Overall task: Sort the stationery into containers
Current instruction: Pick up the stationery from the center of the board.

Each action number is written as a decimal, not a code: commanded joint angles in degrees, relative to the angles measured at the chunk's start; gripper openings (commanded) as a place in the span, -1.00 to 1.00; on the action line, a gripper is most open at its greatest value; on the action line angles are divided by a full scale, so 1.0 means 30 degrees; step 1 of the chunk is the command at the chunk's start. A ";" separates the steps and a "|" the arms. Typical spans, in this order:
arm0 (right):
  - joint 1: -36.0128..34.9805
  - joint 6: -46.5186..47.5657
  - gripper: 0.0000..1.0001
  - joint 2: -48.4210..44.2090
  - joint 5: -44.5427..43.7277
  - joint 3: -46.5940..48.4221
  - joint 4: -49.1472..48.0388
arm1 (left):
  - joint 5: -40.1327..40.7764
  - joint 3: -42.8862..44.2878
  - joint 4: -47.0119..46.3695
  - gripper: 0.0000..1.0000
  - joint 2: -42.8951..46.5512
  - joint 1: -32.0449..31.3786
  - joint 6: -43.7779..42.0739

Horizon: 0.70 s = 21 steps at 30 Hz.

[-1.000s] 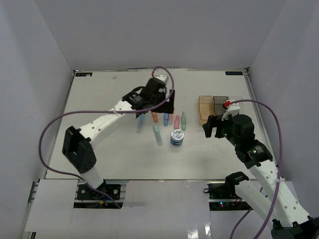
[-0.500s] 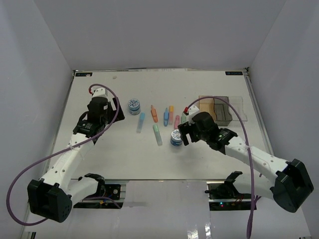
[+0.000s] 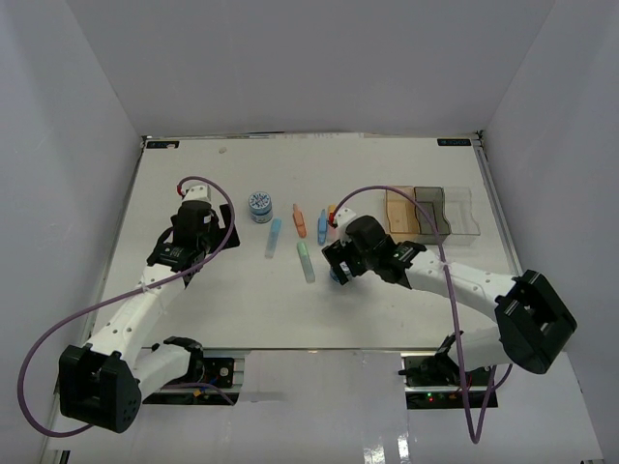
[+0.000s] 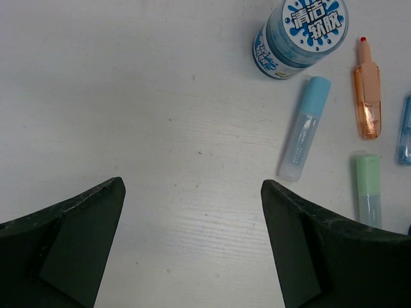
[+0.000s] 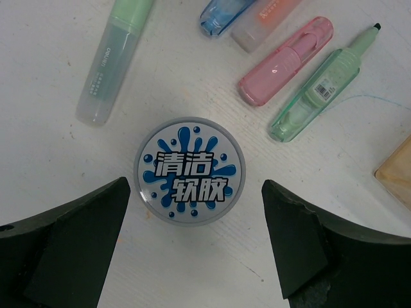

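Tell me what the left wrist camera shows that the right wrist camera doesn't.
Only left wrist: a tub, a light blue stick and a red-tipped orange stick, beyond the open left gripper. Only right wrist: the other tub, framed by the open right gripper, a pink stick, a mint stick and a corner of the amber bin. Both: the green stick, probably the blue stick cut off at each frame's edge, and the white table.

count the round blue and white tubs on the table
2. The far tub stands just left of the marker row. The near tub sits under the open right pincer, mostly hidden from the top camera.
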<state>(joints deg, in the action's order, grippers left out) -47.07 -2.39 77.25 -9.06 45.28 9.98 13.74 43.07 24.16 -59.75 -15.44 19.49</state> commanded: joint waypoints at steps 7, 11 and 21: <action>-0.0130 -0.0081 0.83 0.1669 -0.0261 0.1138 -0.1187 | -0.0302 0.0175 -0.0379 0.96 0.0228 0.0108 -0.0226; -0.0130 -0.0140 0.84 0.1993 -0.0349 0.1255 -0.1304 | -0.0302 0.0146 -0.0408 0.96 0.0286 0.0108 -0.0255; 0.0161 -0.0316 0.02 0.0794 -0.1693 0.1957 -0.0633 | -0.0507 0.0175 -0.0349 0.96 0.0315 0.0108 -0.0255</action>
<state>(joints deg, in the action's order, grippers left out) -46.96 -2.92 82.96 -10.98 47.24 9.23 12.84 43.07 23.92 -59.77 -15.42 19.09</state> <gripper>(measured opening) 0.715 0.979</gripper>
